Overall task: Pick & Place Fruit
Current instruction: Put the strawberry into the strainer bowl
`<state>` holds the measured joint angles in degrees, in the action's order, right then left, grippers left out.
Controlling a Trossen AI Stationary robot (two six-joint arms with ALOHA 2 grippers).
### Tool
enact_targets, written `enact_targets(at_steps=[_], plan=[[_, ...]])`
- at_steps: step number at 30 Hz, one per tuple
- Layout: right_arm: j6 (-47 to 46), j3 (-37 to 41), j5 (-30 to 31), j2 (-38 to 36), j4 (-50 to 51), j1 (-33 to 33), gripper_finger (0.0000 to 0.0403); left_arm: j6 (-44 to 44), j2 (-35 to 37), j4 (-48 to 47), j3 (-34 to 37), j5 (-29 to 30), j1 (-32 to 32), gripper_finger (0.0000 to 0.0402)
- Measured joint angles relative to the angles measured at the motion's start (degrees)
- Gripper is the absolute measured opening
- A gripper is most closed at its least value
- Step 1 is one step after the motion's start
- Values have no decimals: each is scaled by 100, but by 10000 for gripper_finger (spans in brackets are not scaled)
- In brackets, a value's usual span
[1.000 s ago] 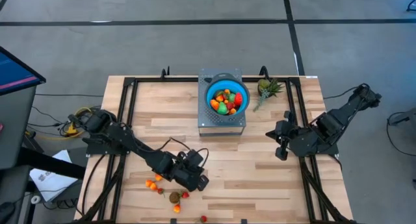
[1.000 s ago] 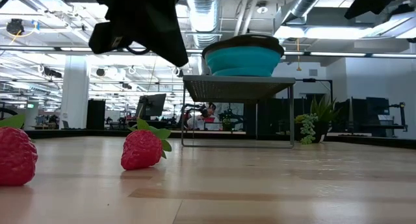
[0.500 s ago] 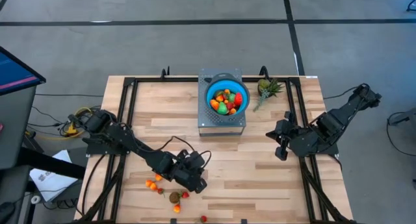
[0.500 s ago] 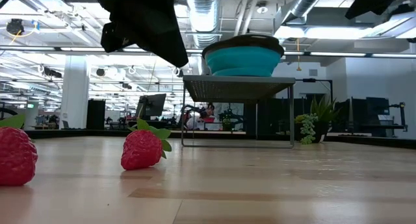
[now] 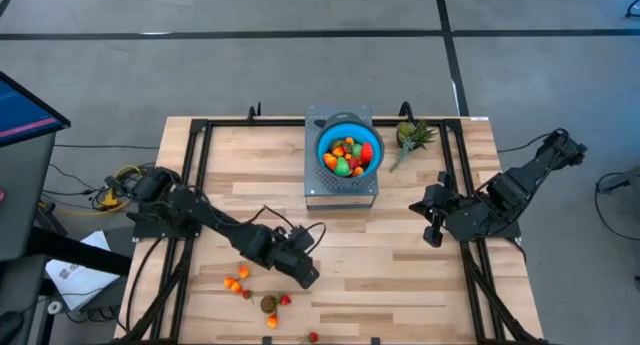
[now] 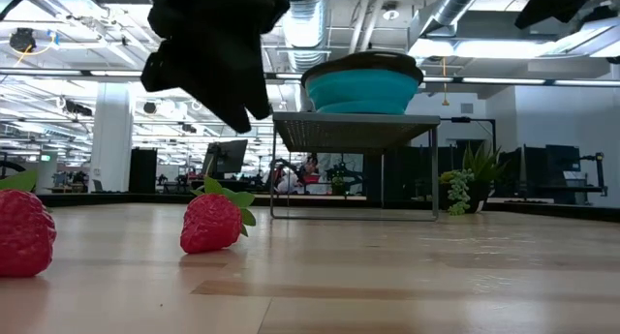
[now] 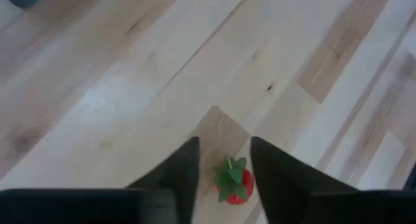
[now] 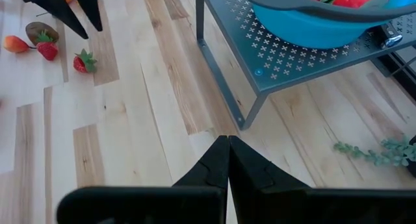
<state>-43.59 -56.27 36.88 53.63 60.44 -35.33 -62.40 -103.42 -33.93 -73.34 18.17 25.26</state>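
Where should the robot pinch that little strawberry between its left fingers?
Best around the strawberry's red body, coming straight down from above. It lies on the table with its leafy cap showing, and the left gripper's open fingers are still well above the table.

Cut off by the frame's edge in the low view: 1 strawberry (image 6: pixel 21 229). Hidden under the left arm (image 5: pixel 215 225) from above: part of the table (image 5: pixel 400 285). Too small to identify: fruit (image 5: pixel 347 157) in the blue bowl (image 5: pixel 327 137).
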Motion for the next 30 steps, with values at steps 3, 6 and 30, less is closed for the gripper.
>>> enact_targets(at_steps=[3,6,30], plan=[[0,0,0,0,48,0,0,-6,0,0,0,-312,-98,180],[0,0,0,0,51,0,0,-43,1,4,0,-424,-145,223],[1,0,-1,0,214,59,0,-698,7,1808,1249,-461,79,200]])
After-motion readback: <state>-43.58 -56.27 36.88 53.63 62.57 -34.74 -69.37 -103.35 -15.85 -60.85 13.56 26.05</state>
